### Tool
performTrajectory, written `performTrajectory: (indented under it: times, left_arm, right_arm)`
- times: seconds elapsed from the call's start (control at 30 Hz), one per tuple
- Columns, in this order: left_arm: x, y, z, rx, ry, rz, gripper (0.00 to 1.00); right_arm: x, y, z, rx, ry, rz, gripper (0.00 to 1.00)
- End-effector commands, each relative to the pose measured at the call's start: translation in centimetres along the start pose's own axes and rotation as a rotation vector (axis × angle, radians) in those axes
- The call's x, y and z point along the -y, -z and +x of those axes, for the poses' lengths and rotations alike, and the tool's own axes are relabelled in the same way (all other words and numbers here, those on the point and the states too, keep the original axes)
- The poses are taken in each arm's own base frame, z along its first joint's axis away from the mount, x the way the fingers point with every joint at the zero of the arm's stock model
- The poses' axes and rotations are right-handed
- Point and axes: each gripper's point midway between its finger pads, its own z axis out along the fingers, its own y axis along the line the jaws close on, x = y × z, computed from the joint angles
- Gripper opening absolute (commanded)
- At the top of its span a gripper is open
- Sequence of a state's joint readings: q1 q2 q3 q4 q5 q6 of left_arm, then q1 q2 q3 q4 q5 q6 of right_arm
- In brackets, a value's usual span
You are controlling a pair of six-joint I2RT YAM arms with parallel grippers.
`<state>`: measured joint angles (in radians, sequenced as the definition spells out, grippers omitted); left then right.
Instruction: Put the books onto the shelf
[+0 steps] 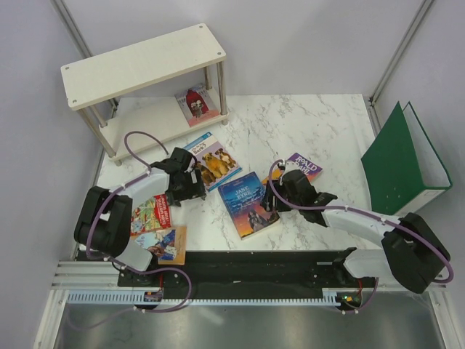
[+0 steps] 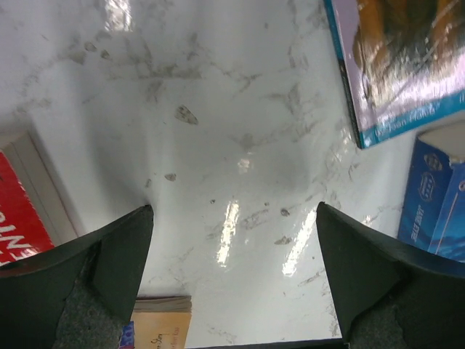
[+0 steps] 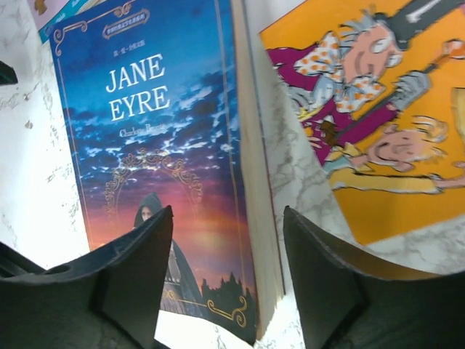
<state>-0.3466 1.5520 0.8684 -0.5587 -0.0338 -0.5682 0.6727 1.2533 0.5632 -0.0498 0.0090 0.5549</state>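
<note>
The shelf (image 1: 142,62) stands well beyond and to the left of the Jane Eyre book (image 1: 247,205), at the far left corner of the marble surface (image 1: 305,120). On its lower board (image 1: 142,125), at the right end, lies one small book with a red picture (image 1: 196,104).

The other books lie flat on the surface. The dogs book (image 1: 213,161) is just beyond Jane Eyre and to its left. The Roald Dahl book (image 1: 305,166) is just to the right of Jane Eyre, and the right wrist view shows a narrow strip of marble between them. The red Treehouse book (image 1: 151,213) lies well to the left of Jane Eyre, and the orange-brown book (image 1: 167,245) lies nearer the arm bases. A green ring binder (image 1: 396,163) stands well to the right of Jane Eyre.

The left arm bends at the elbow and reaches forward. Its left end effector (image 1: 190,190) is to the left of Jane Eyre, between it and the Treehouse book. It points down at bare marble with its fingers wide apart and holds nothing.

The right arm stretches low and leftward from its base. The right end effector (image 3: 227,214) is at the right edge of Jane Eyre with its fingers apart, not clamped. One finger (image 3: 138,269) is over the cover and the other (image 3: 327,283) is on the Roald Dahl side, so they straddle the page edge. Whether either finger touches the surface cannot be told.
</note>
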Motion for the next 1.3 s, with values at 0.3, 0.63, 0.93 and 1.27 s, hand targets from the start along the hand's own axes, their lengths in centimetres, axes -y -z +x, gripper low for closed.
performTrajectory:
  times: [0.3,0.63,0.93,1.27]
  left_arm:
    - [8.3,6.4,0.8,0.186,-0.033,0.467,1.00]
    - [12.4,3.4,4.3,0.033,0.001,0.587,1.00]
    - [14.2,1.2,6.5,-0.058,-0.008,0.550,1.00]
    - [14.7,0.6,7.2,-0.079,-0.019,0.534,1.00]
  right_arm:
    - [-3.6,-2.2,0.3,-0.026,-0.033,-0.159,0.65]
    - [-6.1,-0.9,-0.1,0.022,-0.119,-0.293,0.57]
    - [-8.4,-1.2,0.6,-0.013,-0.209,-0.436,0.55]
    - [-10.9,-0.4,0.3,-0.036,-0.248,-0.578,0.47]
